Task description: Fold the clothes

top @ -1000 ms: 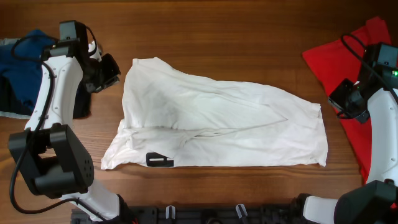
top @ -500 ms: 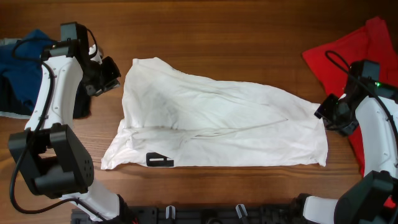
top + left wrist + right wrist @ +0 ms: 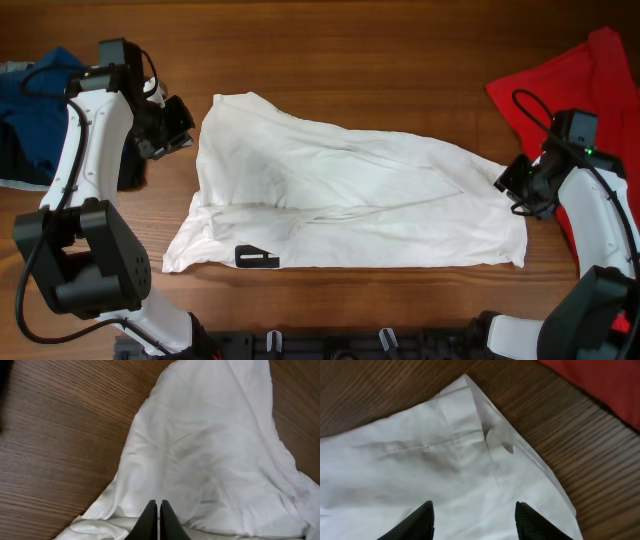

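Since a second ago your right arm has swung in off the red shirt (image 3: 565, 80). The right fingers (image 3: 515, 182) now sit at the right edge of the white T-shirt (image 3: 350, 200) and have parted from closed to a moderate gap, holding nothing. The left arm has barely shifted.

The right wrist view shows the T-shirt's hemmed corner, one small fold turned up, just ahead of the parted right fingers. Whether they touch the cloth you cannot tell. Only the overhead shows the black label (image 3: 257, 256) and the blue cloth (image 3: 35, 110) behind the left arm.

The left arm reaches up the bench (image 3: 350, 50), wrist bent inward. The left fingers (image 3: 178, 122) are pressed together and empty, just beside the T-shirt's upper left corner. The T-shirt lies spread and rumpled between both pairs of fingers.
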